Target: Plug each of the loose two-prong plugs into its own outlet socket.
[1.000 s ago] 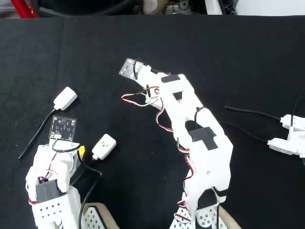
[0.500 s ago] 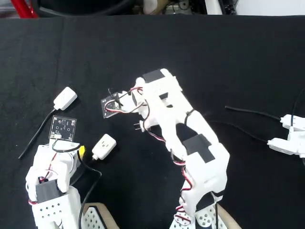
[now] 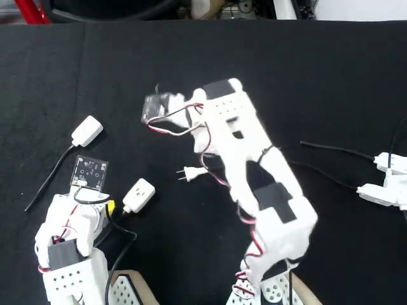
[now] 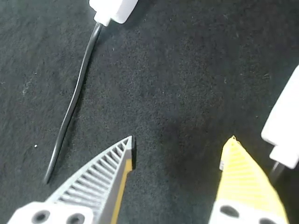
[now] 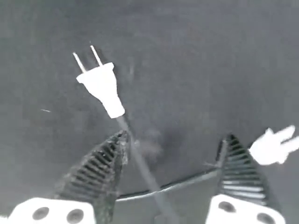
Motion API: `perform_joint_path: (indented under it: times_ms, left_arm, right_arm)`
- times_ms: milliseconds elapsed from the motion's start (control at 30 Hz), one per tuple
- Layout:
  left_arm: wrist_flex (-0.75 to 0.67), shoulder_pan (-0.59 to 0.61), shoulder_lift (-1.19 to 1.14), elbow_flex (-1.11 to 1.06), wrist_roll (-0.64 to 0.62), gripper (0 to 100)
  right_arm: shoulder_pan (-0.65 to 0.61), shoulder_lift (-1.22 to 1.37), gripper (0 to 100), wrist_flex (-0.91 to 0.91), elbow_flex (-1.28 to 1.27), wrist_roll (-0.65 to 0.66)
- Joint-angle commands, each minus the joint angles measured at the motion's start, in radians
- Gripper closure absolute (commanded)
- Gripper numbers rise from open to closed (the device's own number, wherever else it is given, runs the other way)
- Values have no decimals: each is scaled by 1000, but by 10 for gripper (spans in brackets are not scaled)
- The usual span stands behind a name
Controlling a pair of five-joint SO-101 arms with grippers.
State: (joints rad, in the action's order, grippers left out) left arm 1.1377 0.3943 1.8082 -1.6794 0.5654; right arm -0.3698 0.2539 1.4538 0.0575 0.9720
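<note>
Right wrist view: right claw [image 5: 175,136] spread, empty (hovering, probably) by white plastic two-prong plug [image 5: 100,86]; grasp pending: straddle, pinch.

Black table [image 3: 331,76] bears a plug [image 3: 193,171], sockets [image 3: 138,195], cords [image 3: 48,179].

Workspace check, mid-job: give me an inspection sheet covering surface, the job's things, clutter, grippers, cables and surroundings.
Surface: black cloth over the table.
Job's things: two-prong plug lying loose, unplugged; near socket and far socket by the left arm; white plug parts at the table's edge.
Clutter: nothing seen.
Grippers: left gripper open, holding nothing; right gripper open, plug just ahead of its fingertips.
Cables: black cable from the far socket; black leads near the plug parts.
Surroundings: red frame behind the table.
</note>
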Motion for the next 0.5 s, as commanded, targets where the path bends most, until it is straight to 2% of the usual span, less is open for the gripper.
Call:
perform_joint_path:
  times_ms: [0, 100, 167, 467]
  left_arm:
    - [3, -13, 9, -8, 6, 704]
    - [3, -13, 9, -8, 6, 704]
    - [3, -13, 9, -8, 6, 704]
    - [5, -13, 9, -8, 8, 704]
  right_arm:
    - [12, -134, 786, 43, -70, -417]
    - [2, -162, 832, 5, -191, -641]
    - [-21, -162, 843, -17, -269, -723]
    - [-173, -171, 847, -48, -481, -827]
